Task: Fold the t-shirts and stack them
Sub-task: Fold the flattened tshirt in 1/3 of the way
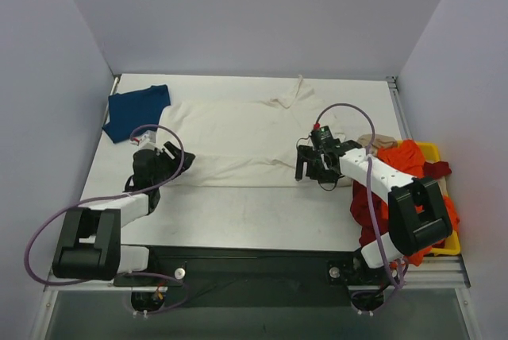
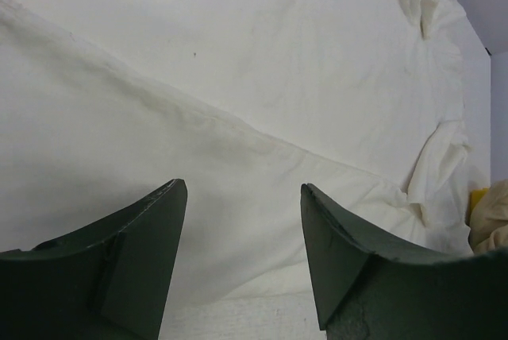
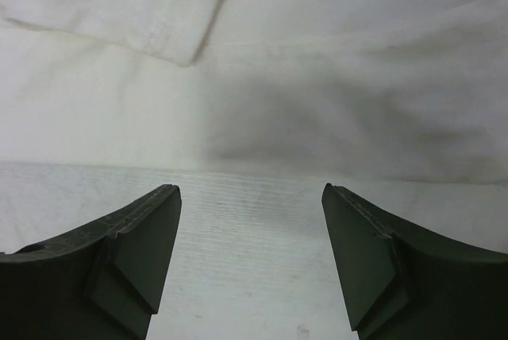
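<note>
Top external: flat, lightly wrinkled cream t-shirt (image 1: 238, 137)

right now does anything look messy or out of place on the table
Yes: the orange shirt and dark red shirt spill out of the yellow bin at the right edge in a loose heap. The cream shirt lies spread out.

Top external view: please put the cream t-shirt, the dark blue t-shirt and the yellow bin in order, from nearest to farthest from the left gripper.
1. cream t-shirt: mid-table, its lower left edge right at the left gripper.
2. dark blue t-shirt: far left corner, beyond the gripper.
3. yellow bin: across the table, at the right edge.
</note>
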